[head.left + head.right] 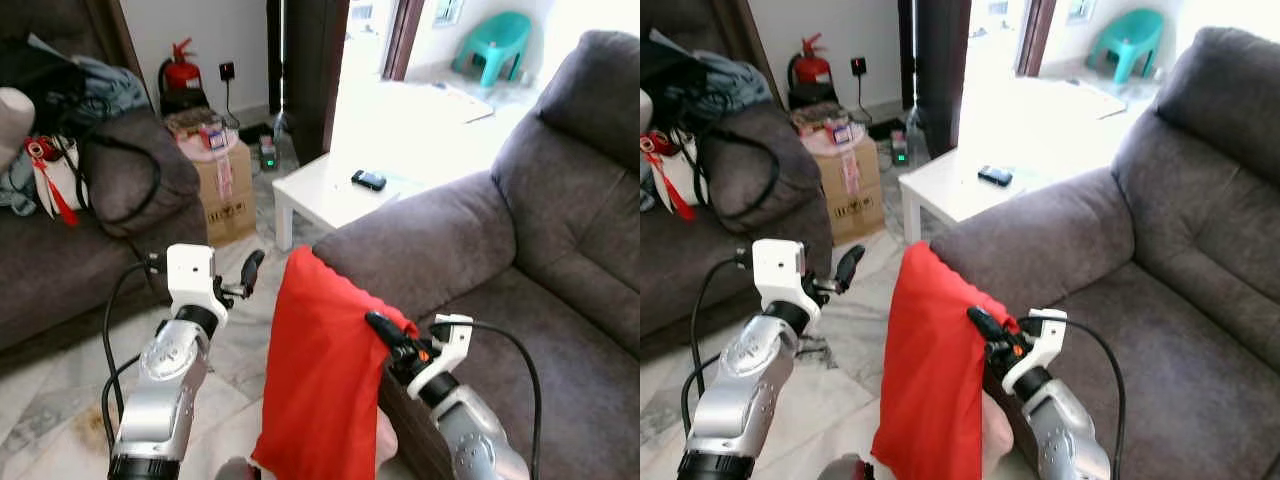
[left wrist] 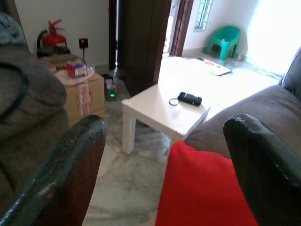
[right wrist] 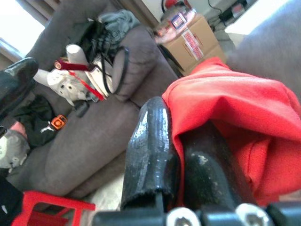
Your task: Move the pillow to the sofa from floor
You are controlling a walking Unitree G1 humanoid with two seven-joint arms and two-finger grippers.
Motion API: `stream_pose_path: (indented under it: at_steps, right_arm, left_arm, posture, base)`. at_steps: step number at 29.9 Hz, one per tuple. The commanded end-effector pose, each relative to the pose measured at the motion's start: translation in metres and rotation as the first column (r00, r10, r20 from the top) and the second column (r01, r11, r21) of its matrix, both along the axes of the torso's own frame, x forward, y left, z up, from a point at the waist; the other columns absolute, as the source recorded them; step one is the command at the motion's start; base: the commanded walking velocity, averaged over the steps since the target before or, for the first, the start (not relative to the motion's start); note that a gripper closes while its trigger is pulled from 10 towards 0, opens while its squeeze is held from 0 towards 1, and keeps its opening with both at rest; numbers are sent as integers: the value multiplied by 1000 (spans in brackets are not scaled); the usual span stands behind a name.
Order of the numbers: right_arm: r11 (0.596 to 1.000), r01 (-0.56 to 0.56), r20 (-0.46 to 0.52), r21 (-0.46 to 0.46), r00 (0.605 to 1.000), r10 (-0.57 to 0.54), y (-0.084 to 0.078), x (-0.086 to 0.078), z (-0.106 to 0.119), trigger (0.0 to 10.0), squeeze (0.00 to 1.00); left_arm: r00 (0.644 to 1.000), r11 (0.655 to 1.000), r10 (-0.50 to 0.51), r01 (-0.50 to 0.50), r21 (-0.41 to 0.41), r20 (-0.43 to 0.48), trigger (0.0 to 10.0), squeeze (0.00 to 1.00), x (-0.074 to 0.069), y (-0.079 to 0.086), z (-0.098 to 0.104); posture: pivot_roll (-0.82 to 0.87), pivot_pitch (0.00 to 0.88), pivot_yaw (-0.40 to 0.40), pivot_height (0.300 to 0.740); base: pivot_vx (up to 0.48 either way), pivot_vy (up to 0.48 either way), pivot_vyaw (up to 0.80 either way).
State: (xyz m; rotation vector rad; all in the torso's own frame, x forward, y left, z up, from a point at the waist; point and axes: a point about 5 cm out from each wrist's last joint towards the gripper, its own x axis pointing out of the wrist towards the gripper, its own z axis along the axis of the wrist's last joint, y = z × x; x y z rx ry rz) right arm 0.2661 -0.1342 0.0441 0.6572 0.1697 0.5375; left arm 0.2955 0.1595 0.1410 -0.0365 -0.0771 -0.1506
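Note:
A red pillow (image 1: 325, 370) hangs upright in front of the grey sofa's armrest (image 1: 430, 240), lifted off the floor. My right gripper (image 1: 385, 335) is shut on the pillow's upper edge, with red cloth pinched between its fingers (image 3: 150, 146). The pillow's top corner (image 1: 915, 255) stands about level with the armrest. My left gripper (image 1: 250, 270) hangs open just left of the pillow, touching nothing; in the left wrist view the red pillow (image 2: 202, 188) lies ahead between its spread fingers (image 2: 61, 165).
The grey sofa seat (image 1: 540, 340) lies to my right. A white low table (image 1: 335, 190) with a black cylindrical speaker stands beyond the armrest. A cardboard box (image 1: 225, 185) and a second grey sofa (image 1: 80, 230) piled with bags sit left. Marble floor (image 1: 60, 390) below.

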Motion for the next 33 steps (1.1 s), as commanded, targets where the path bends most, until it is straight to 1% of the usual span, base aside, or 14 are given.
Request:
stream_pose_path:
  at_steps: [1, 4, 10, 11, 15, 18, 19, 22, 24, 25, 27, 29, 30, 33]
  right_arm:
    - [998, 44, 183, 33, 982, -50, -5, 17, 35, 10000, 0]
    - [998, 46, 197, 44, 979, -53, -4, 19, 40, 10000, 0]
    - [997, 9, 264, 79, 964, -29, 6, 25, 62, 10000, 0]
    - [994, -26, 291, 103, 957, -5, 10, 27, 73, 10000, 0]
    - [982, -126, 356, 141, 932, 68, 20, 24, 92, 10000, 0]
    - [952, -267, 442, 148, 879, 178, 36, 17, 121, 10000, 0]
    - [927, -340, 482, 156, 846, 229, 45, 12, 135, 10000, 0]
    - [898, -411, 534, 156, 800, 274, 55, 4, 153, 10000, 0]
    - [847, -505, 600, 167, 734, 319, 70, -8, 178, 10000, 0]
    - [847, -505, 600, 167, 734, 319, 70, -8, 178, 10000, 0]
    - [797, -560, 638, 226, 703, 314, 80, -14, 195, 10000, 0]
    - [770, -587, 655, 249, 688, 313, 84, -17, 200, 10000, 0]
    - [737, -617, 670, 275, 673, 314, 87, -20, 204, 10000, 0]
    - [695, -642, 666, 324, 677, 314, 89, -21, 205, 10000, 0]
  left_arm:
    - [1000, 1000, -9, 9, 17, 10, 10000, 0, 2, -2, 3]
    - [1000, 1000, -7, 7, 17, 11, 10000, 0, 3, -2, 3]
    - [1000, 1000, -6, 6, 21, 14, 10000, 0, 4, 0, 5]
    - [1000, 1000, -5, 5, 23, 16, 10000, 0, 4, 1, 5]
    - [1000, 1000, -4, 4, 26, 17, 10000, 0, 5, 1, 6]
    - [1000, 1000, -2, 1, 28, 20, 10000, 0, 6, 3, 7]
    - [1000, 1000, -1, 0, 29, 22, 10000, 0, 7, 3, 8]
    - [1000, 1000, -2, 1, 29, 25, 10000, 0, 8, 2, 9]
    - [1000, 1000, -2, 1, 29, 30, 10000, 0, 9, 2, 10]
    - [1000, 1000, -2, 1, 29, 30, 10000, 0, 9, 2, 10]
    - [999, 1000, -2, 1, 28, 33, 10000, 0, 10, 2, 11]
    - [999, 1000, -2, 1, 28, 34, 10000, 0, 11, 1, 11]
    - [999, 1000, -1, 0, 27, 38, 10000, 0, 12, 2, 12]
    - [999, 1000, 0, -1, 27, 41, 10000, 0, 13, 2, 13]
  posture:
    - [140, 0, -99, 740]
    - [140, 0, -99, 740]
    - [143, 0, -97, 740]
    - [145, 0, -96, 740]
    - [148, 0, -96, 740]
    - [146, 0, -95, 740]
    - [145, 0, -94, 740]
    - [148, 0, -96, 740]
    - [144, 0, -95, 740]
    - [144, 0, -95, 740]
    - [144, 0, -96, 740]
    - [145, 0, -97, 740]
    - [147, 0, -99, 740]
    - [149, 0, -101, 740]
  base:
    - [0, 0, 0]
    - [0, 0, 0]
    - [0, 0, 0]
    - [0, 0, 0]
    - [0, 0, 0]
    - [0, 0, 0]
    - [0, 0, 0]
    - [0, 0, 0]
    - [0, 0, 0]
    - [0, 0, 0]
    - [0, 0, 0]
    - [0, 0, 0]
    - [0, 0, 0]
    - [0, 0, 0]
